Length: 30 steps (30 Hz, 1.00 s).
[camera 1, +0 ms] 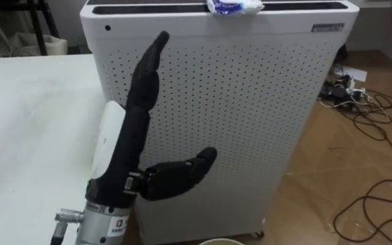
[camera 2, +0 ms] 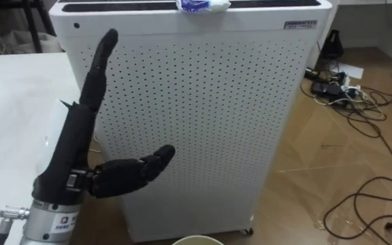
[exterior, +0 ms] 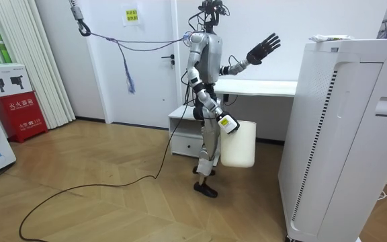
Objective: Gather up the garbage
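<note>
A crumpled white and blue wrapper lies on top of a tall white perforated appliance, at its near edge; it is also the small wad on the cabinet top in the room view. My left hand is raised in front of the appliance's face, open, fingers straight up and thumb out sideways, well below and left of the wrapper. My right hand hangs low at my side and holds a white bin by its rim. The bin's rim peeks in at the bottom edge.
A white table stands at my left, close against the appliance. Cables and a power strip sprawl over the wooden floor to the right. I stand facing the appliance. A red box sits far off.
</note>
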{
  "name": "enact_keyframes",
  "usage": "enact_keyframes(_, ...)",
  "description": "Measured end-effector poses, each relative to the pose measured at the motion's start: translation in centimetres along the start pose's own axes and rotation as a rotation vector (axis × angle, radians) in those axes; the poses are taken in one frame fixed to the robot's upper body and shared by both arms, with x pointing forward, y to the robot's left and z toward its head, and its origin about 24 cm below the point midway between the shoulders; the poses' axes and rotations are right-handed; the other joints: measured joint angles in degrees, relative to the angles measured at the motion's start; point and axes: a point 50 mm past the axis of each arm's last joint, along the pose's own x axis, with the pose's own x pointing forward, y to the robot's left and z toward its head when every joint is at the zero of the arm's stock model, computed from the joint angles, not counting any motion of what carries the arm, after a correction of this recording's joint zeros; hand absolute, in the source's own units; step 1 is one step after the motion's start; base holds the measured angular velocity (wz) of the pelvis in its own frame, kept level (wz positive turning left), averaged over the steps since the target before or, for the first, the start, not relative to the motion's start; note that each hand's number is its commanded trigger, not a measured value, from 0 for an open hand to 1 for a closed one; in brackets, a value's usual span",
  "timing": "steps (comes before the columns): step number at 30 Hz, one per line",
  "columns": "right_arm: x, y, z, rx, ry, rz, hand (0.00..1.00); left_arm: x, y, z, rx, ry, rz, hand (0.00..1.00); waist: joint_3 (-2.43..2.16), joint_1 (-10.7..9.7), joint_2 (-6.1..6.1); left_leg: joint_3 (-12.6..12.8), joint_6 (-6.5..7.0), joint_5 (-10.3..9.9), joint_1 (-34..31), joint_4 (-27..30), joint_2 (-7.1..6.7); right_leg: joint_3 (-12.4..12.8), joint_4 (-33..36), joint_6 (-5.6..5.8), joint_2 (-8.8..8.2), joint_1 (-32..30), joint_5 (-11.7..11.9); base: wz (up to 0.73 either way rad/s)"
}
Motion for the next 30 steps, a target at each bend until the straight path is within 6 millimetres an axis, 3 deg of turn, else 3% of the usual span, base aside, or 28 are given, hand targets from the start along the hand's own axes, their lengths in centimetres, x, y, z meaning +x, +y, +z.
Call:
enact_keyframes(7,0.0,-0.2,0.1,-0.035,0.002,0.007,1.0,0.4,0.9,0.9,0.094,-0.072,0.063,0.0,-0.17,0.5,0.41,-0.8,-0.43,-0.2,0.5,0.4,0.4,0.2,0.4,-0.45,0.8,-0.1,0.1,-0.12)
enact_keyframes(9,0.0,-0.1,0.1,-0.036,0.001,0.009,1.0,0.4,1.1,0.8,0.103,-0.072,0.069,0.0,-0.09,1.2,0.81,-0.1,-0.81,-0.9,0.6,1.7,0.92,-1.1,1.4,-0.94,0.9,-0.2,-0.2,-0.27)
enact_keyframes(11,0.0,-0.1,0.1,-0.041,0.004,0.012,1.0,0.4,1.6,0.6,0.122,-0.068,0.084,0.0,0.03,1.6,1.41,0.1,-1.48,-2.5,-0.1,5.7,2.02,-2.8,2.8,-1.74,1.05,0.0,-1.3,-0.29)
enact_keyframes(13,0.0,0.1,-0.1,-0.046,0.012,0.022,1.0,0.1,2.2,0.1,0.149,-0.046,0.101,0.0,0.15,1.8,1.65,-0.7,-1.88,-2.9,-3.2,17.3,2.74,-2.0,5.7,-2.94,0.76,0.2,-4.1,-0.3)
enact_keyframes(14,0.0,0.0,-0.1,-0.05,0.014,0.022,1.0,0.0,2.3,0.0,0.151,-0.04,0.107,0.0,0.33,2.0,2.15,-1.9,-2.02,-2.8,-4.2,20.8,3.06,-1.4,6.1,-3.25,1.02,0.6,-4.4,-0.37)
enact_keyframes(15,-0.1,-0.2,-0.2,-0.056,0.017,0.016,1.0,0.0,2.2,-0.1,0.156,-0.039,0.118,0.0,0.61,2.0,2.68,-6.0,-2.21,-1.8,-8.0,28.3,3.14,0.4,6.7,-3.48,1.68,1.5,-4.9,-0.21)
enact_keyframes(16,-0.2,-0.3,-0.3,-0.057,0.022,0.012,1.0,0.0,2.2,-0.1,0.159,-0.045,0.124,0.0,0.57,1.8,3.07,-9.9,-2.47,-1.4,-11.3,31.8,1.84,1.4,7.5,-3.62,1.65,1.9,-5.6,-0.08)
enact_keyframes(17,-0.2,-0.4,-0.4,-0.057,0.028,0.008,1.0,-0.1,2.2,-0.1,0.157,-0.051,0.122,0.0,0.51,1.5,3.02,-11.0,-2.29,-1.5,-12.8,31.3,0.85,2.2,7.6,-3.32,1.63,2.0,-6.0,0.0)
enact_keyframes(19,-0.3,-0.7,-1.0,-0.055,0.054,-0.009,1.0,-0.1,2.2,0.1,0.142,-0.078,0.13,0.0,0.61,2.1,2.61,-13.1,-2.87,-0.5,-18.7,23.5,-2.32,4.8,7.9,-2.85,1.2,1.7,-6.6,-0.24)
enact_keyframes(20,-0.4,-0.7,-1.2,-0.055,0.061,-0.013,1.0,-0.1,2.2,0.1,0.143,-0.084,0.135,0.0,0.6,2.6,2.6,-14.5,-3.16,0.7,-19.4,19.8,-3.08,5.3,7.9,-2.83,1.22,1.5,-6.6,-0.49)
enact_keyframes(22,-0.5,-0.8,-1.6,-0.054,0.088,-0.02,1.0,0.0,2.6,0.3,0.148,-0.105,0.151,0.0,0.26,3.3,2.65,-19.5,-3.1,6.4,-21.2,6.9,-3.52,5.4,8.5,-2.73,1.76,1.0,-7.6,-0.46)
enact_keyframes(23,-0.5,-0.7,-1.7,-0.053,0.092,-0.019,1.0,0.0,2.7,0.3,0.151,-0.105,0.153,0.0,0.08,3.7,2.49,-20.3,-3.11,7.8,-21.4,5.8,-3.5,5.4,8.8,-2.42,1.7,1.0,-8.1,-0.52)
enact_keyframes(24,-0.5,-0.8,-1.7,-0.053,0.097,-0.02,1.0,0.0,2.7,0.2,0.155,-0.105,0.155,0.0,-0.44,4.5,2.37,-20.6,-3.1,10.5,-21.2,5.4,-3.5,5.0,9.4,-1.72,1.27,0.8,-8.9,-0.52)
enact_keyframes(25,-0.4,-0.8,-1.6,-0.054,0.096,-0.019,1.0,0.0,2.8,0.3,0.161,-0.109,0.153,0.0,-1.09,4.7,2.02,-20.2,-2.75,11.9,-20.9,5.4,-3.64,4.7,9.5,-1.04,0.8,1.3,-9.5,-0.4)
enact_keyframes(26,-0.4,-0.8,-1.6,-0.054,0.095,-0.019,1.0,0.1,2.8,0.3,0.167,-0.114,0.152,0.0,-0.87,4.4,1.46,-20.2,-2.72,11.9,-20.4,5.4,-4.09,4.5,9.5,-0.71,0.2,1.9,-9.9,-0.09)
enact_keyframes(27,-0.5,-0.8,-1.7,-0.054,0.1,-0.019,1.0,0.1,2.8,0.3,0.18,-0.119,0.145,0.0,-0.34,4.3,0.4,-19.6,-2.52,11.9,-19.2,5.5,-4.89,4.4,9.5,-0.19,-0.81,3.0,-11.0,0.08)
enact_keyframes(29,-0.6,-1.1,-1.8,-0.053,0.103,-0.036,1.0,0.1,2.7,0.4,0.195,-0.129,0.136,0.0,-0.35,4.3,-0.12,-18.3,-1.01,11.5,-18.9,7.7,-5.66,4.6,10.5,1.11,-2.15,4.0,-12.8,0.0)
enact_keyframes(30,-0.6,-1.4,-1.7,-0.054,0.102,-0.051,1.0,0.2,2.7,0.4,0.214,-0.138,0.13,0.0,-0.42,4.6,-0.23,-17.3,0.88,10.3,-18.8,9.6,-6.73,4.7,12.2,1.25,-3.58,4.3,-14.1,-0.11)
